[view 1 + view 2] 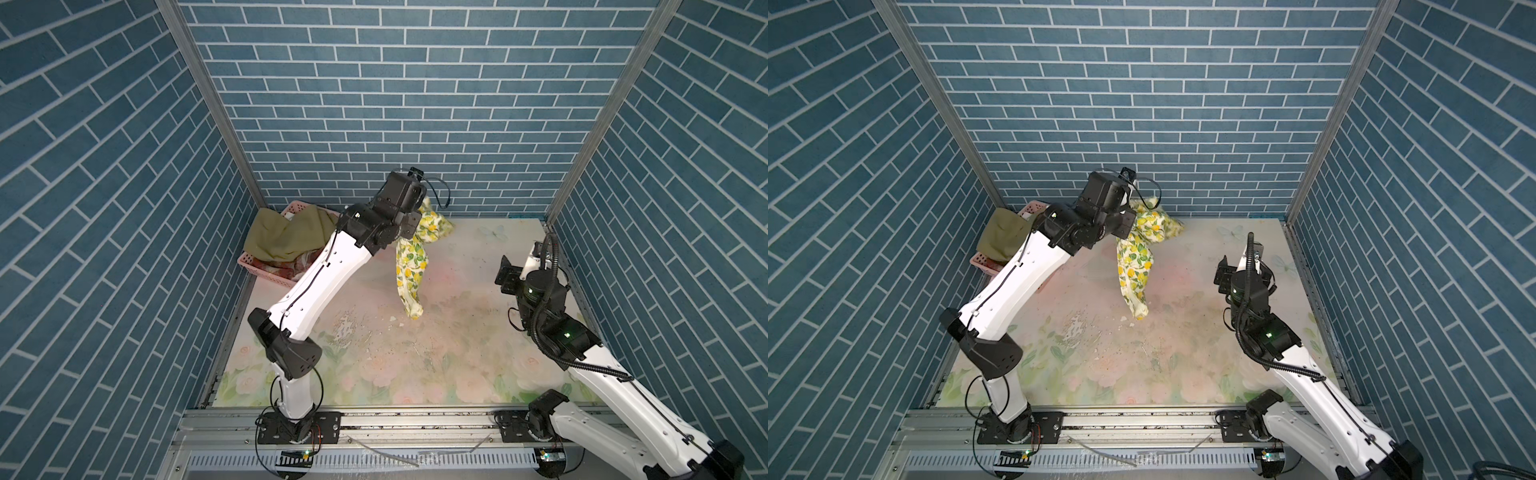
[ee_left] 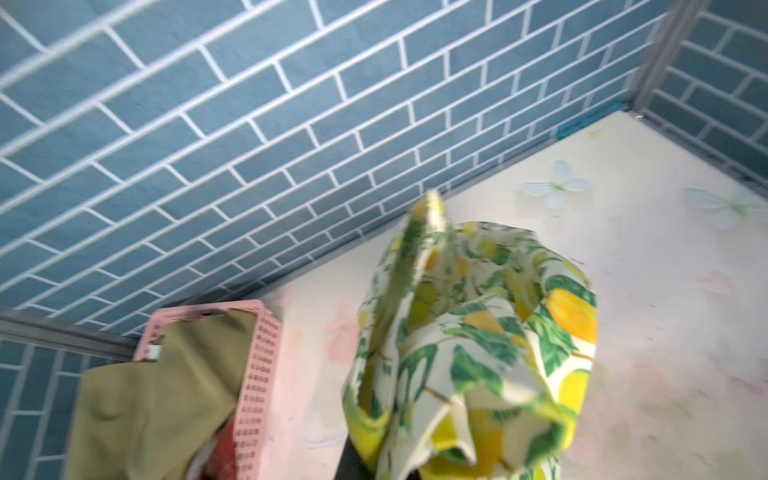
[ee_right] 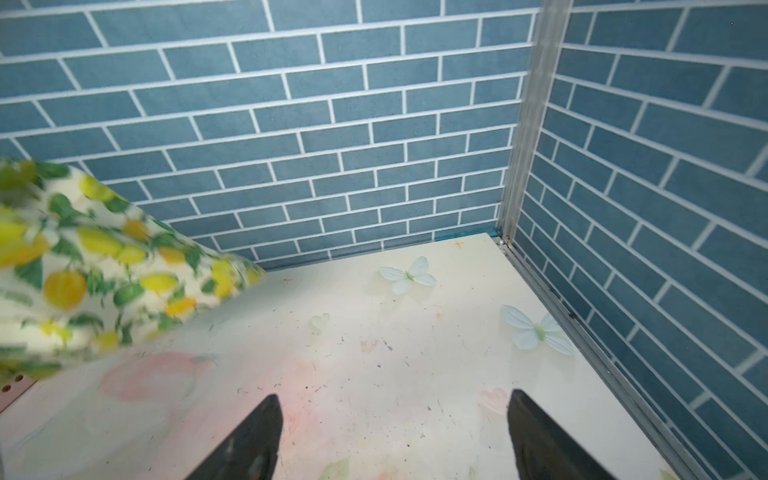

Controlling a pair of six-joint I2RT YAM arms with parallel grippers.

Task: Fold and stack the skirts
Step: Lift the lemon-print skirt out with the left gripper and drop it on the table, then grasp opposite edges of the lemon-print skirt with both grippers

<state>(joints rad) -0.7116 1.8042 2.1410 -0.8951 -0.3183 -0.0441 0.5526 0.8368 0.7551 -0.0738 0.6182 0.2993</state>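
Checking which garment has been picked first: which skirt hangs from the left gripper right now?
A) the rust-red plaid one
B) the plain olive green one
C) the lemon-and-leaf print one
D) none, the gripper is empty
C: in a top view the lemon-print skirt dangles from the shut left gripper, while the olive skirt lies draped in the pink basket.

The lemon-printed skirt (image 1: 409, 266) is white, olive skirt (image 1: 282, 237) plain, basket (image 1: 270, 274) pink.

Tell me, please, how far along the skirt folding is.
Nothing is folded or stacked yet. In hand: the left tool is shut on the lemon-print skirt, dangling beside the pink basket. Left: the olive skirt and red plaid skirt lie in the basket; the right tool hangs open.
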